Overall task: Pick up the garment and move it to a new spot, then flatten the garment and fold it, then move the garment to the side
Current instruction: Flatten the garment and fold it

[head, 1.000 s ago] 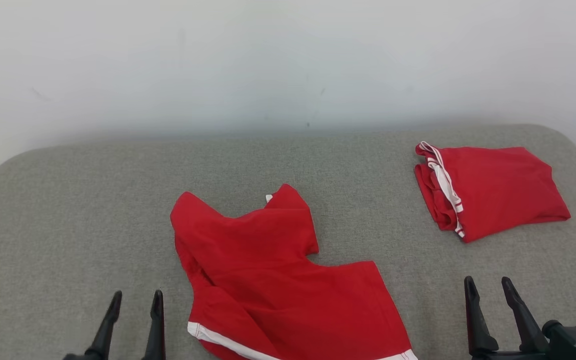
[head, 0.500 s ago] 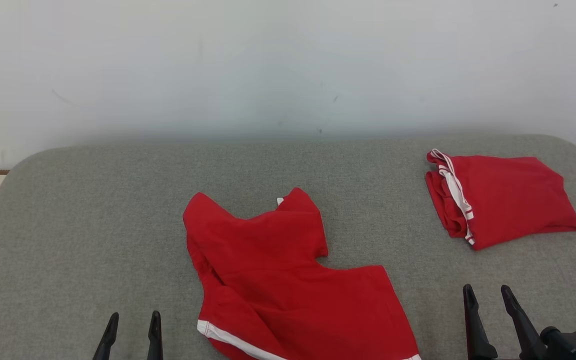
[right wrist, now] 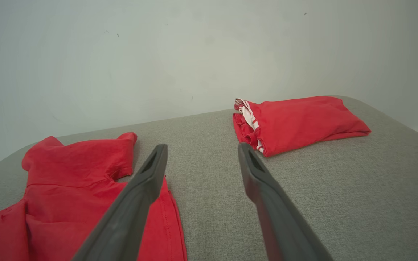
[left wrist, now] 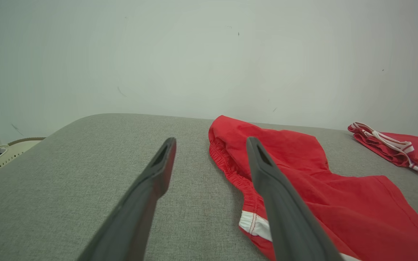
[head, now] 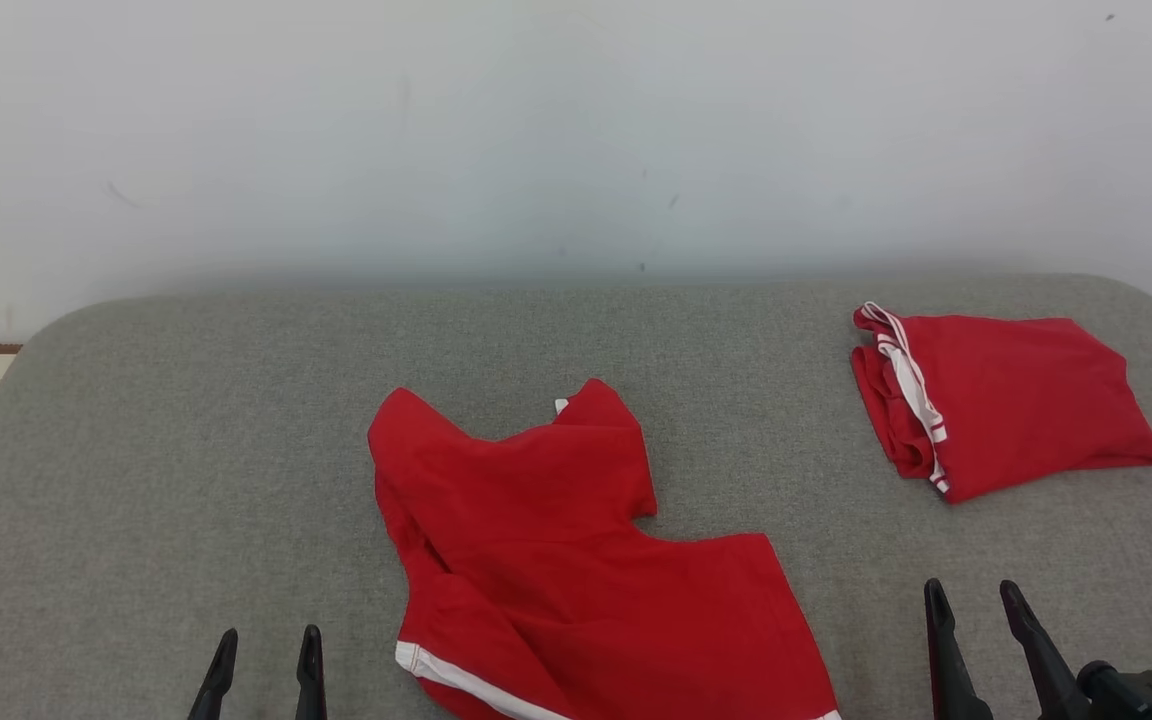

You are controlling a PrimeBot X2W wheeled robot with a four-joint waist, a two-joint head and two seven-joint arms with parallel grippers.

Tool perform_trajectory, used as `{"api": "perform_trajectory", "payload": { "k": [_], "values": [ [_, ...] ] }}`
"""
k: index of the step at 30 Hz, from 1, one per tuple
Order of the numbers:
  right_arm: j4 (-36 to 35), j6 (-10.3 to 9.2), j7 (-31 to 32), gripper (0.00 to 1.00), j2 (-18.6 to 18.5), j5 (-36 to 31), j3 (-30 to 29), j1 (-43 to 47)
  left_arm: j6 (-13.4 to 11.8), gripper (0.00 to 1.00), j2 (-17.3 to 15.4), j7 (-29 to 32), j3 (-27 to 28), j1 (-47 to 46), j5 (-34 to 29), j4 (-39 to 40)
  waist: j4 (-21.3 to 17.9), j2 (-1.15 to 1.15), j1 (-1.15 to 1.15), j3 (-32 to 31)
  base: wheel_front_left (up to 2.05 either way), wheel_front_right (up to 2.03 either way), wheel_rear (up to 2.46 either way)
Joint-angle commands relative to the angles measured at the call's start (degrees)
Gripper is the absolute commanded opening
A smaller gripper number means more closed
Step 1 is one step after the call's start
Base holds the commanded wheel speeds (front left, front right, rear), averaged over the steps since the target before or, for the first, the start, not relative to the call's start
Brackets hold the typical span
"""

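Note:
A red garment point(head: 556, 560) with a white stripe lies spread and rumpled on the grey cushion, centre front; it shows in the left wrist view point(left wrist: 339, 195) and the right wrist view point(right wrist: 74, 188) too. My left gripper point(head: 266, 640) stands open at the lower left, just left of the garment and apart from it. At the lower right my right gripper point(head: 971, 595) is open, off the garment's right edge. Nothing sits between either pair of fingers.
A second red garment point(head: 1006, 400), folded with its white-striped band showing, lies at the cushion's back right point(right wrist: 296, 121). The grey cushion point(head: 186, 450) ends at a pale wall behind. A cream perforated basket point(left wrist: 2, 157) stands off the left edge.
The head camera has tilted, so the whole picture has slid down and slightly right. Both grippers sit lower in the view, still open. The garments have not moved on the cushion.

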State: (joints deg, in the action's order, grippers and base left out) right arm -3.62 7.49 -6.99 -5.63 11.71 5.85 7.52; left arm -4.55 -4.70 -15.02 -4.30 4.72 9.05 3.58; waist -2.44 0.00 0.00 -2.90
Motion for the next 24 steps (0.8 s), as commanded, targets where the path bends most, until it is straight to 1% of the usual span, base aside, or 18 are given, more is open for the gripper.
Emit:
{"api": "perform_trajectory", "payload": {
  "k": [1, 24],
  "values": [
    [0.02, 0.01, 0.06, 1.0, 0.18, -0.35, 0.06, 0.28, 0.19, 1.0, 0.1, -0.23, 0.12, 1.08, 0.34, -0.25, -0.02, 0.0, 0.0, -0.04, 0.0, 0.0, 0.0],
    [0.15, 0.01, 0.37, 1.0, -0.15, -0.53, 0.11, 0.45, 0.14, 1.0, 0.44, -0.24, -0.25, 0.93, 0.75, -1.07, -0.52, 0.0, 0.0, -0.48, 0.0, 0.0, 0.0]
  ]
}}
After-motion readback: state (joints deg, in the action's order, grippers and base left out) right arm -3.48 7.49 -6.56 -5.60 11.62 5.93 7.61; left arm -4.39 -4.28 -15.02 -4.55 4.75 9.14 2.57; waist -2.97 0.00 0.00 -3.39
